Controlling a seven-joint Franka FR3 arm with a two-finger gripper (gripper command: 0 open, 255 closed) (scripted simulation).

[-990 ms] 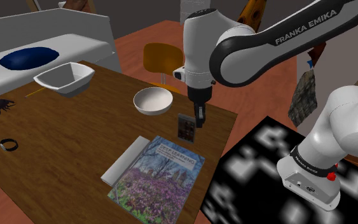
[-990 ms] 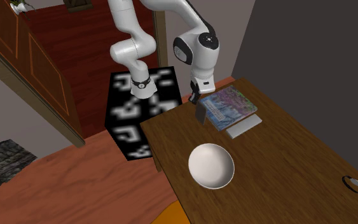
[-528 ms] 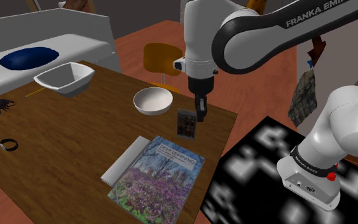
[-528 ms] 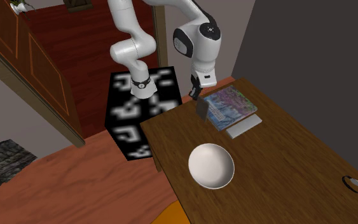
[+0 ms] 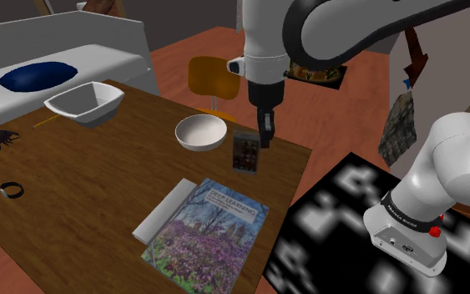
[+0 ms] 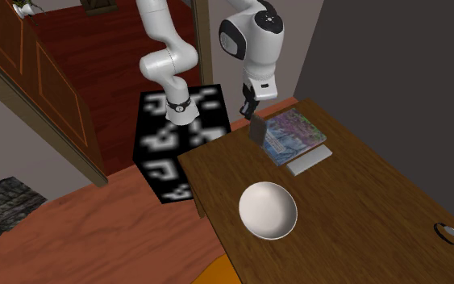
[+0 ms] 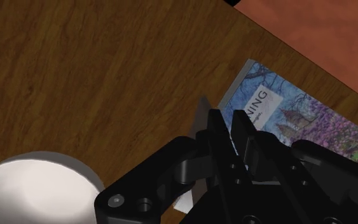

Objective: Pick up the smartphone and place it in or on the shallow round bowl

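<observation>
Gripper (image 5: 265,138) fingers are pinched nearly together on the upper edge of the smartphone (image 5: 245,154), which hangs upright from them just above the wooden table (image 5: 99,184). On that table lies the flower-covered book (image 5: 208,224), toward the shoulder view's camera from the smartphone. The shallow round white bowl (image 5: 201,133) sits near the smartphone on the shoulder view's left, not touching it.

Pincer (image 6: 250,113) grips smartphone (image 6: 258,130) upright over table (image 6: 362,202) corner, beside book (image 6: 296,134); white round bowl (image 6: 268,210) well apart.
</observation>
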